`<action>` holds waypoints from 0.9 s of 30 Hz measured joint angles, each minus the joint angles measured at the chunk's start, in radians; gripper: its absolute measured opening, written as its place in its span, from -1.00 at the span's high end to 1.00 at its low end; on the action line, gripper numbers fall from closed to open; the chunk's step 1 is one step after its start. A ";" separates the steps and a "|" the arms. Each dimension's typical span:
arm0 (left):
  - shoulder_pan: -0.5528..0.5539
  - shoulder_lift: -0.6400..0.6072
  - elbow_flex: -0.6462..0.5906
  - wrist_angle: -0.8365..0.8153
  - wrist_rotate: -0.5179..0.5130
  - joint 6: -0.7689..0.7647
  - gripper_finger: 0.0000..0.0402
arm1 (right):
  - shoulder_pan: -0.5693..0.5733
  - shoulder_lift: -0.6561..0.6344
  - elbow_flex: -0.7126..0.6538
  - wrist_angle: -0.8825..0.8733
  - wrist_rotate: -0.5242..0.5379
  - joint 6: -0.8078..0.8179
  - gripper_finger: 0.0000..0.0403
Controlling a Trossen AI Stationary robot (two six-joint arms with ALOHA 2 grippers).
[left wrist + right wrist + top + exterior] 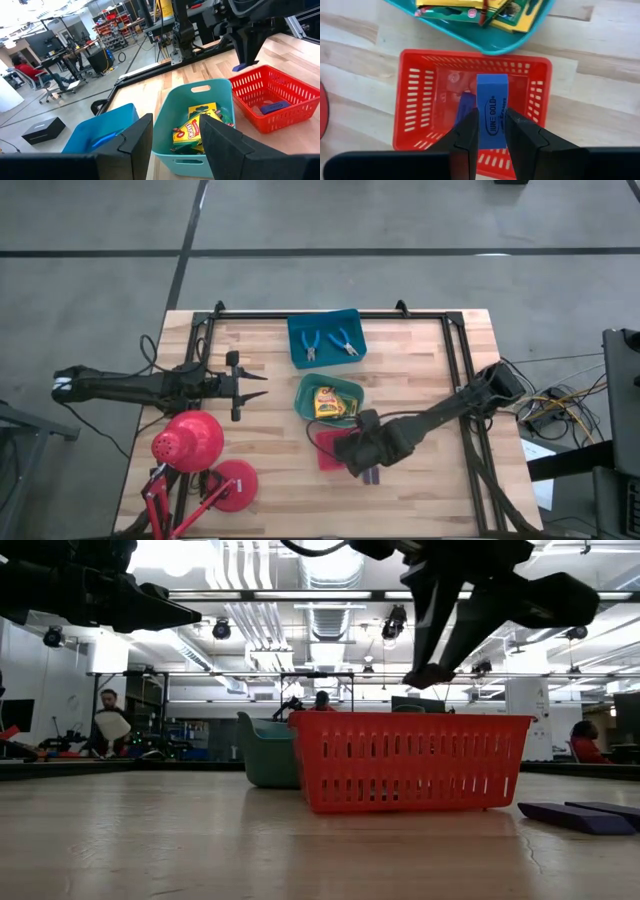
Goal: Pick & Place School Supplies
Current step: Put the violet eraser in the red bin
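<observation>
My right gripper (492, 130) hangs over the red tray (415, 107), shut on a blue rectangular block (492, 107). A second block (465, 109) lies on the red tray's floor, and two more (575, 815) lie flat on the table beside that tray. The green tray (305, 395) holds yellow-and-green boxes (196, 129). Two blue-handled scissor-like tools (326, 343) lie in the blue tray (296, 330) at the far side. My left gripper (262, 384) waits open at the table's left, level and touching nothing. My right gripper pinches the block's two long sides (481, 122) between its two fingers. The fingers slant steeply down from above and lie along the block, whose free end sticks out past the fingertips. The block (245, 66) hangs clear above the red tray, printed face up.
A red desk lamp (190, 442) with its round base (235, 485) stands at the near left corner. A black rail frame (460, 370) runs along the table's far and side edges. Bare wood lies between the trays and the near right edge.
</observation>
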 joint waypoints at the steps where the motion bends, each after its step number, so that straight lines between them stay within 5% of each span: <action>1: 0.000 0.000 0.000 0.000 0.000 0.000 0.16 | -0.003 0.000 0.000 0.008 -0.003 -0.012 0.62; 27: 0.000 0.013 0.000 -0.008 0.000 0.000 0.16 | -0.006 0.120 -0.008 0.133 -0.097 -0.023 0.62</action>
